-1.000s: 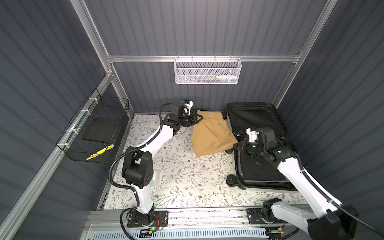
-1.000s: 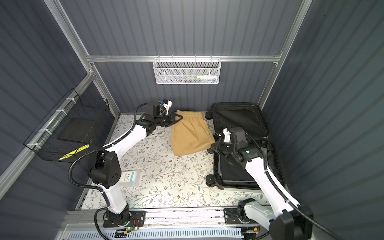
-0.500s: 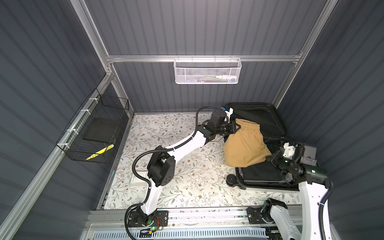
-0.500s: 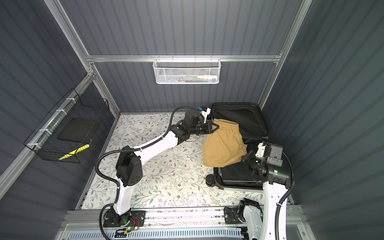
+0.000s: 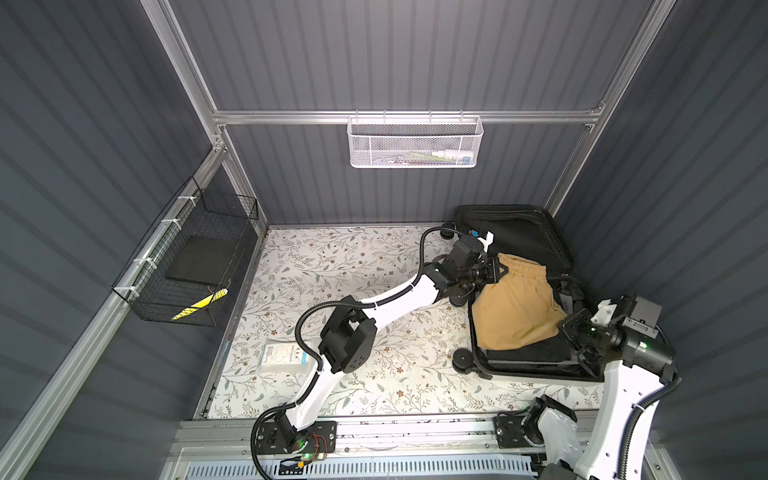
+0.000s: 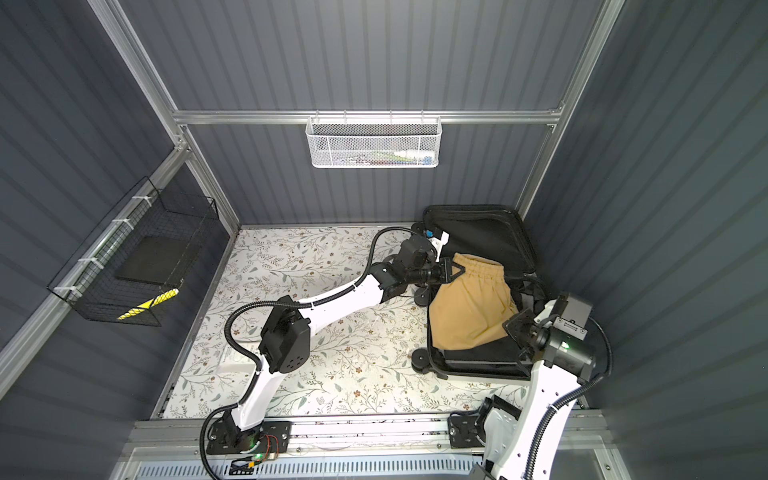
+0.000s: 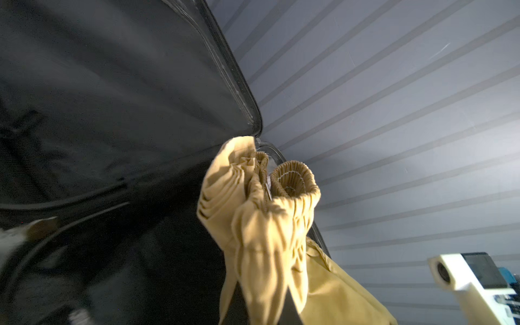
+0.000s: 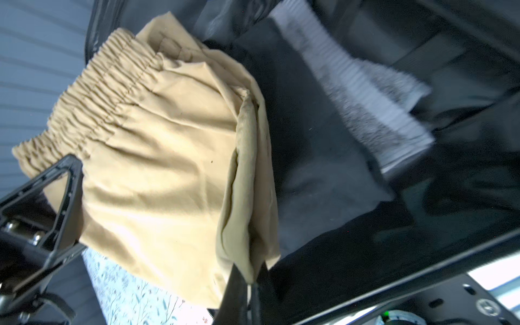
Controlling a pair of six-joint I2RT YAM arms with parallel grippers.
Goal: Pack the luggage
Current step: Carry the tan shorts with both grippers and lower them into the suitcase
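The luggage (image 5: 519, 232) (image 6: 478, 232) lies open at the back right in both top views, its black lining showing and its lid leaning on the back wall. Tan shorts (image 5: 515, 307) (image 6: 469, 307) hang spread over its lower half. My left gripper (image 5: 500, 268) (image 6: 455, 268) is shut on the elastic waistband, which bunches up in the left wrist view (image 7: 261, 225). My right gripper (image 5: 567, 328) (image 8: 249, 281) is shut on a folded hem corner of the shorts (image 8: 157, 154). A grey and white garment (image 8: 365, 112) lies inside the luggage.
A white mesh basket (image 5: 414, 143) hangs on the back wall. A black wire basket (image 5: 191, 266) hangs on the left wall. A white packet (image 5: 286, 357) lies on the floral mat beside the left arm's elbow. The luggage wheels (image 5: 462, 357) stick out toward the mat.
Both arms carried the shorts rightwards, from the floral mat to over the open luggage. The right arm drew back toward the right wall.
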